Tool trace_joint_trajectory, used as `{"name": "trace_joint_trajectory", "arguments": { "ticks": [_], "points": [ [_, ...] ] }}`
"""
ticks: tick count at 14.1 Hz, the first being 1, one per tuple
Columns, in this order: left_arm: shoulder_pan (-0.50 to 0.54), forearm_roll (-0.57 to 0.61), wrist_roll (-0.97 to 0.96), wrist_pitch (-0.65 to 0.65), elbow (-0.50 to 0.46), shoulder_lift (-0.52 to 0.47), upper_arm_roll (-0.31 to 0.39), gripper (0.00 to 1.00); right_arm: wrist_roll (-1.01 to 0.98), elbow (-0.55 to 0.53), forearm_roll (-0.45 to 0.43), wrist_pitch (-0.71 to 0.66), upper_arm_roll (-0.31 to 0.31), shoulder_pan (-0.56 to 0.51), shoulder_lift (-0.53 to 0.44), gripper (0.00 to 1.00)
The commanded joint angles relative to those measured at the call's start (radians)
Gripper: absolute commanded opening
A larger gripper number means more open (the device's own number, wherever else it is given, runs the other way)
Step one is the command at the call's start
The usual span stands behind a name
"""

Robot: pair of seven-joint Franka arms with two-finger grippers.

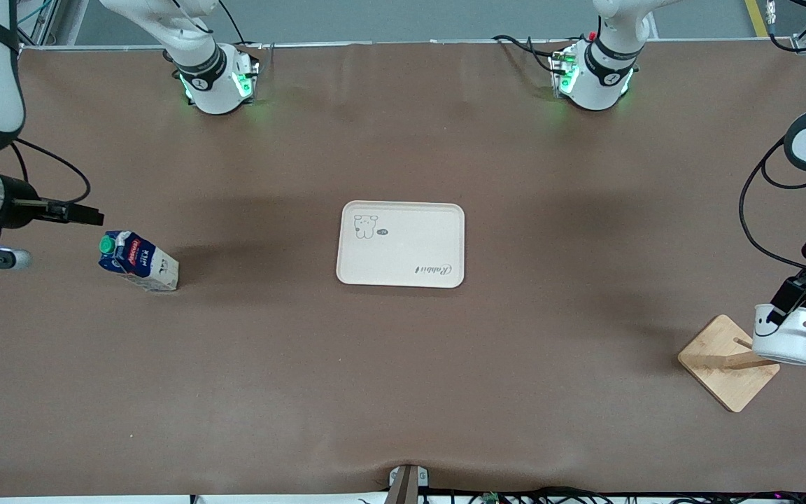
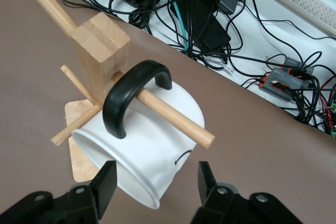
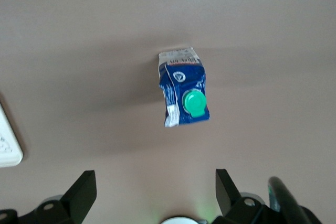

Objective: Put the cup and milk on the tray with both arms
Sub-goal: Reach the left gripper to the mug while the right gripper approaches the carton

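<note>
The left tool [image 1: 788, 308] is seen lowered onto the cup [image 1: 784, 337], its fingers [image 2: 105, 182] straddling the rim, part-closed, not yet clamped. The cup hangs by its handle on a wooden peg stand [image 1: 728, 360] near the desk [image 1: 403, 392] edge, at 4 o'clock from the tray [image 1: 401, 243]. The right tool [image 1: 74, 213] is held wide above the milk [image 1: 138, 262], at 9 o'clock from the bare tray. Open desk surrounds the tray.

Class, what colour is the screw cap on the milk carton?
Green. The cap of the milk carton shows best in the right wrist view.
</note>
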Motion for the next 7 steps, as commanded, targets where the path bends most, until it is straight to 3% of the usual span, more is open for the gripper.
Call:
{"name": "trace_joint_trajectory", "arguments": {
  "ticks": [1, 6, 7],
  "points": [
    [0.0, -0.024, 0.017, 0.019, 0.005, 0.014, -0.01, 0.57, 0.018, -0.081, -0.009, 0.053, -0.002, -0.008, -0.026, 1.0],
    [-0.003, -0.024, 0.017, 0.019, -0.004, 0.013, -0.01, 0.35, 0.016, -0.159, -0.026, 0.165, -0.002, -0.03, -0.023, 1.0],
    [-0.003, -0.024, 0.017, 0.019, -0.007, 0.011, -0.01, 0.26, 0.016, -0.202, -0.037, 0.22, -0.002, -0.03, -0.026, 1.0]
  ]
}}
